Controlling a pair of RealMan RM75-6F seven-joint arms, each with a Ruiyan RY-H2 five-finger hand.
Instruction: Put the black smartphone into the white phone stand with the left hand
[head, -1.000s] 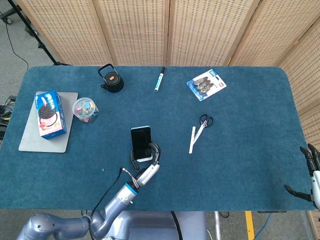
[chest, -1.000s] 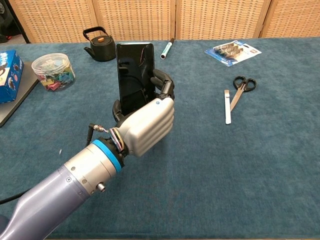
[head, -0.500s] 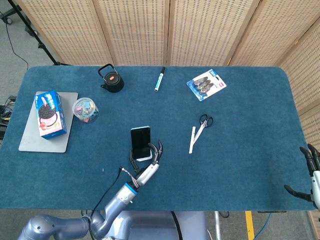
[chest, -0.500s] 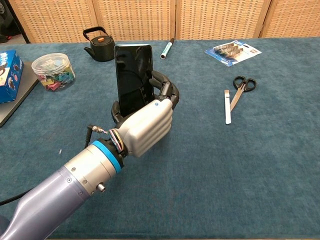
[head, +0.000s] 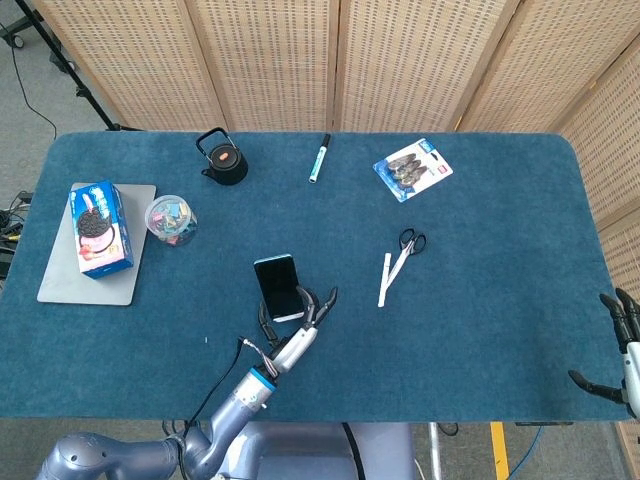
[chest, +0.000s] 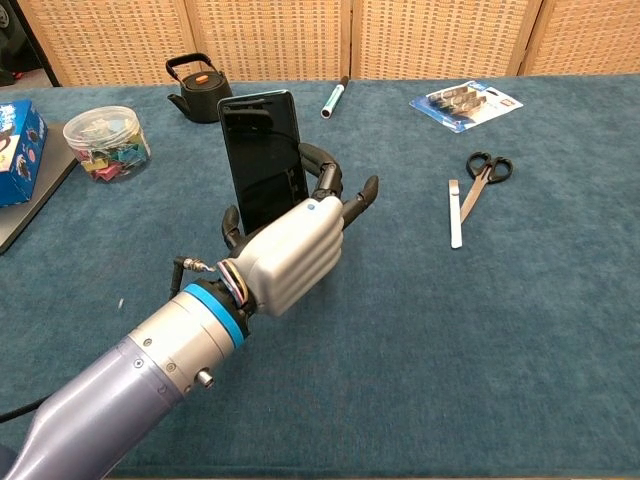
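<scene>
The black smartphone (head: 278, 286) (chest: 262, 160) stands upright near the table's front middle, leaning back and slightly to the left. Only a sliver of the white phone stand (head: 290, 318) shows under the phone's lower edge in the head view; my left hand hides it in the chest view. My left hand (head: 300, 335) (chest: 295, 245) is right in front of the phone, one finger (chest: 365, 192) spread outward and another bent at the phone's right edge, its thumb low on the left. My right hand (head: 620, 345) hangs open and empty at the table's far right edge.
A black kettle (head: 222, 158), a marker (head: 319, 158) and a blister pack (head: 412, 168) lie along the back. Scissors (head: 410, 243) and a white strip (head: 384, 280) lie to the right of the phone. A jar of clips (head: 171, 220) and a cookie box (head: 98, 226) on a grey mat (head: 60, 280) stand at the left.
One of my left hand's fingers has spread outward; another is still bent at the phone's right edge. The phone has tipped back and slightly to the left. My right hand has not moved.
</scene>
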